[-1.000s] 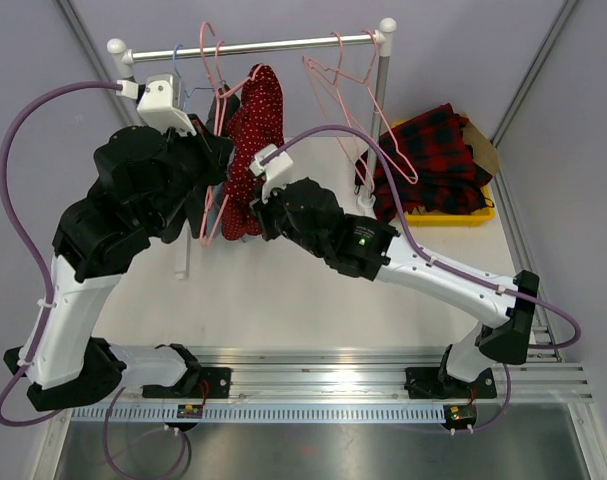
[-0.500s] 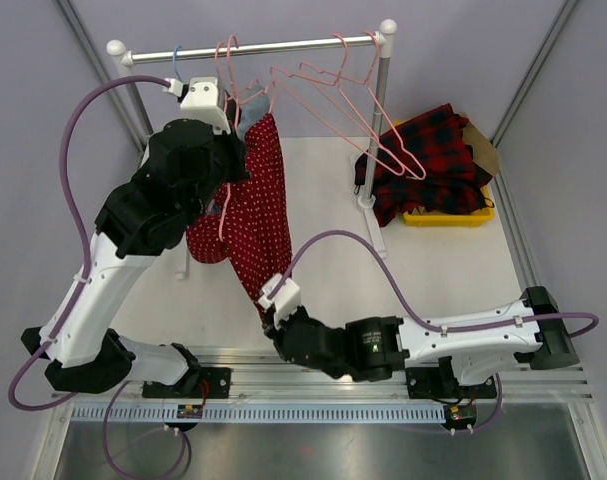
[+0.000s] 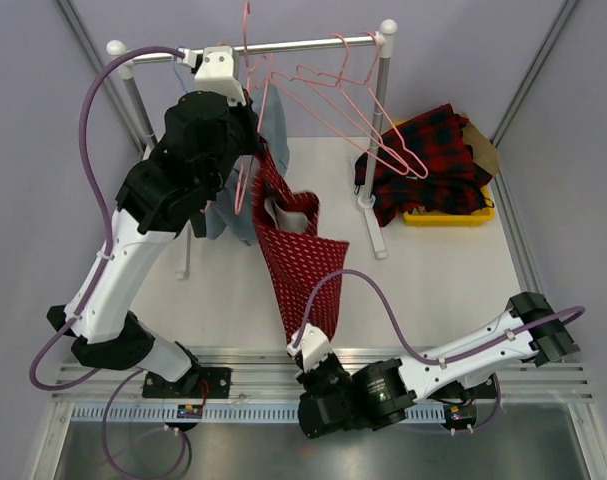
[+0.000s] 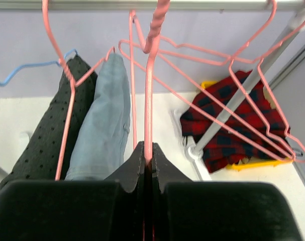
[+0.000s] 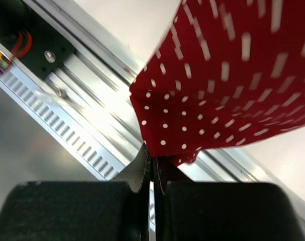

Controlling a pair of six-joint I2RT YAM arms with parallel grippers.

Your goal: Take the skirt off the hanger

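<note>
Skirt (image 3: 298, 265), red with white dots, runs in a long taut slant from high by the rail (image 3: 303, 43) down to the near edge of the desk (image 3: 433, 270). My right jaws are pressed together on its lowest corner, pinching a fold of the dotted cloth just above the metal track (image 5: 92, 110) at my base. My left jaws are clamped on the straight wire of a pink hanger (image 4: 150, 100), whose twisted neck reaches up to the rail. The skirt's upper end, with its waist gaping open, sits just beside my left arm under that hanger. I cannot tell whether it is hooked on. Left of the hanger hang a blue-grey garment (image 4: 109, 110) and a dark dotted one (image 4: 46, 145). A plaid cloth (image 3: 433, 160) lies in a yellow bin (image 3: 453, 218) at the right.
</note>
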